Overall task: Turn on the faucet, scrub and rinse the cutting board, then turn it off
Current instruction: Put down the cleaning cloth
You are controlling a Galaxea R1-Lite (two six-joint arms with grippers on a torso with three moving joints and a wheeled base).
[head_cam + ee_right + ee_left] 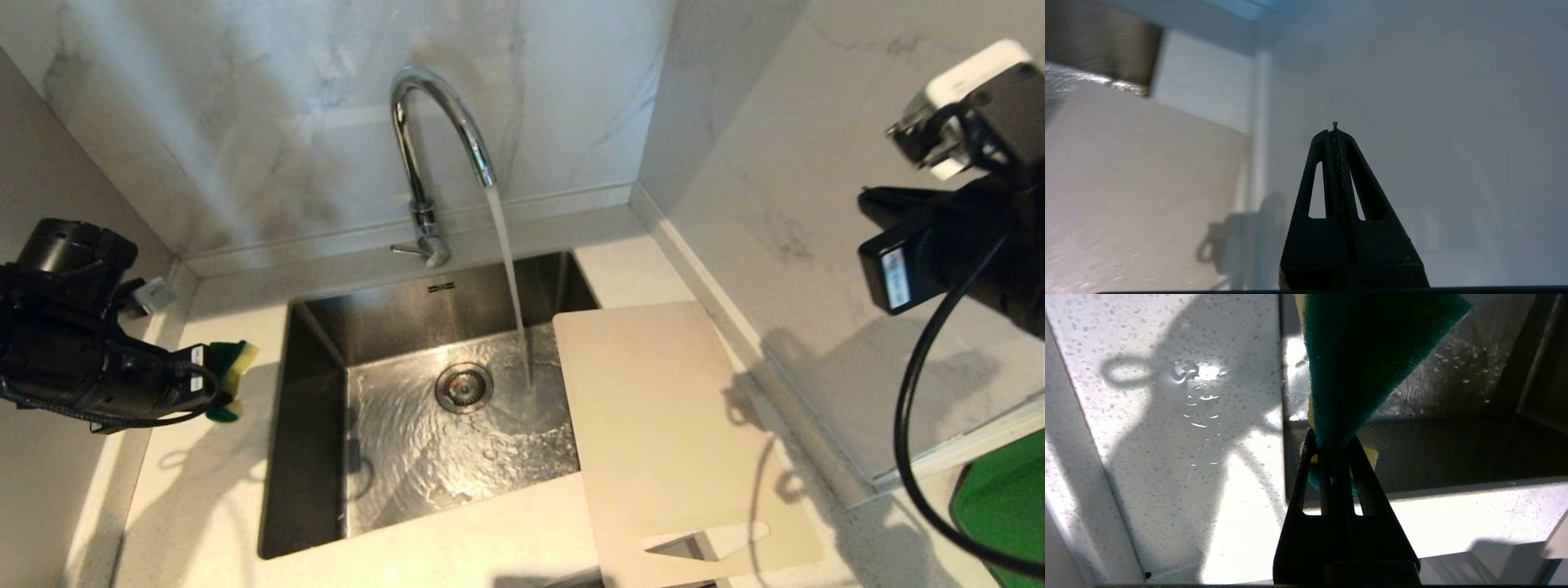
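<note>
Left tool (1331,437) at the frame's left pinching the green-and-yellow sponge (1367,355), right tool (1335,130) pressed together and empty upper right, faucet (433,147) running at top centre — best bring that sponge flat onto the cutting board (661,425) bridging the sink's (310,457) right rim.
</note>
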